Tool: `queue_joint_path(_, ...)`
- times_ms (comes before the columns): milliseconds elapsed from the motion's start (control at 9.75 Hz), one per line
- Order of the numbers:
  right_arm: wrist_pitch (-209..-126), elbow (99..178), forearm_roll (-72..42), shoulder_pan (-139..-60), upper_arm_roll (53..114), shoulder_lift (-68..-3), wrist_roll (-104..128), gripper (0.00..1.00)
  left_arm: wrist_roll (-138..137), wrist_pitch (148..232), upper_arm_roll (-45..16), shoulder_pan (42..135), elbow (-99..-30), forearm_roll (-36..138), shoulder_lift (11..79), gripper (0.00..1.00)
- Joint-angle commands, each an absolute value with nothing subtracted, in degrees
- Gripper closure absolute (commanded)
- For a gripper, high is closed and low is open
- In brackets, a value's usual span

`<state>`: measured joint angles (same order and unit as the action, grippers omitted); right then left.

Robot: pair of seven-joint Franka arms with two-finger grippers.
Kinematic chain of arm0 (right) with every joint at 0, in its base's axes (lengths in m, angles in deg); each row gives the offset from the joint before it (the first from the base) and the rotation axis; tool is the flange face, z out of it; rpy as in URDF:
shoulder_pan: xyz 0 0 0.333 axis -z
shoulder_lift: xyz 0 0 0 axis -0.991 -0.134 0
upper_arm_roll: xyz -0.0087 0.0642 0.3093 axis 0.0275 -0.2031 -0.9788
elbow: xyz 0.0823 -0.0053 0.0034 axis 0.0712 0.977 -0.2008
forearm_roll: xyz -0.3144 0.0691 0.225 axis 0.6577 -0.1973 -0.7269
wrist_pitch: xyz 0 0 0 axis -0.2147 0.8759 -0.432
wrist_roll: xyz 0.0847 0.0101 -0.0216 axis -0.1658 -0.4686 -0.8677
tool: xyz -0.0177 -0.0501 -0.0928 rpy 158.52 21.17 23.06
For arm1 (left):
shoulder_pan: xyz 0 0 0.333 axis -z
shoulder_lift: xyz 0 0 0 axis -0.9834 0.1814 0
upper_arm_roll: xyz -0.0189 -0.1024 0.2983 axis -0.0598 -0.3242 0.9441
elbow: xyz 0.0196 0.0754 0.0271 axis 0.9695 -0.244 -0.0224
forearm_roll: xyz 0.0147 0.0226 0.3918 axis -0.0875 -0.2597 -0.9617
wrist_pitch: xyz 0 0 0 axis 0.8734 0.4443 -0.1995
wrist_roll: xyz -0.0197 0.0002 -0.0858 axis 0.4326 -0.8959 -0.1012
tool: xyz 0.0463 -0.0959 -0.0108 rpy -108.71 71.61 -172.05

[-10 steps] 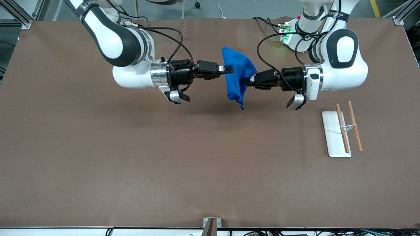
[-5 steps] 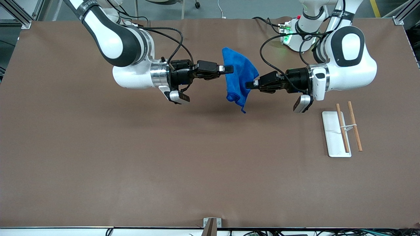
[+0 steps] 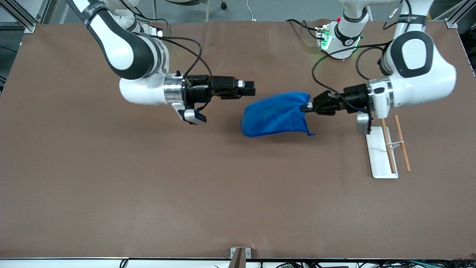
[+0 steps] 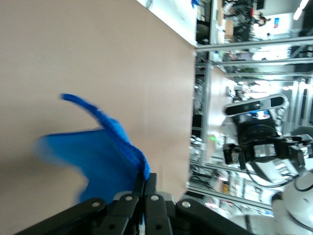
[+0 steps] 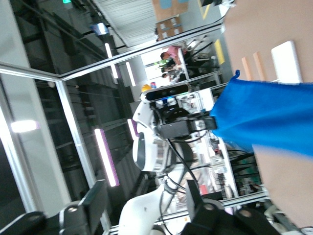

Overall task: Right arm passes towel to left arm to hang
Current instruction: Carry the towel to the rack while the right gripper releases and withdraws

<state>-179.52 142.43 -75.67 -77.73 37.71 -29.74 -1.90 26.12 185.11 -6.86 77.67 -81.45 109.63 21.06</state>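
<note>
blue cloth, the towel (image 3: 275,118), hangs in the air over the middle of the brown bench (image 3: 148,186), one corner clamped in the left end effector (image 3: 305,107), the rest trailing toward the right arm's end. the left arm reaches level from its base, near the white rack (image 3: 379,152). the right end effector (image 3: 250,87) is held level above the bench, fingers apart, clear of the towel.

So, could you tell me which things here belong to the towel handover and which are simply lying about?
Belonging to the job:
- towel
- left gripper, shut on it
- right gripper, open
- white-based rack

Lying about:
- cables at the table's edge
</note>
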Motion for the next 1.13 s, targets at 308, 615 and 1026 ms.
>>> queue_joint_path(308, -176.1, 142.9, -32.1, -72.9, 47.4, -28.8, 10.0, 0.0, 24.0, 185.3, 10.9, 77.4, -79.5, 81.2, 21.8, 1.0)
queue_joint_path(615, -176.0, 143.2, -9.7, -73.0, 56.0, -27.3, 17.9, 0.0, 27.5, 186.4, 20.8, 77.0, -79.0, 73.6, 23.5, 1.0)
queue_joint_path(1026, -170.8, 142.7, 14.3, -74.0, 67.9, -20.4, 19.5, 0.0, 33.2, 194.7, 30.5, 76.3, -78.9, 73.1, 28.1, 0.99)
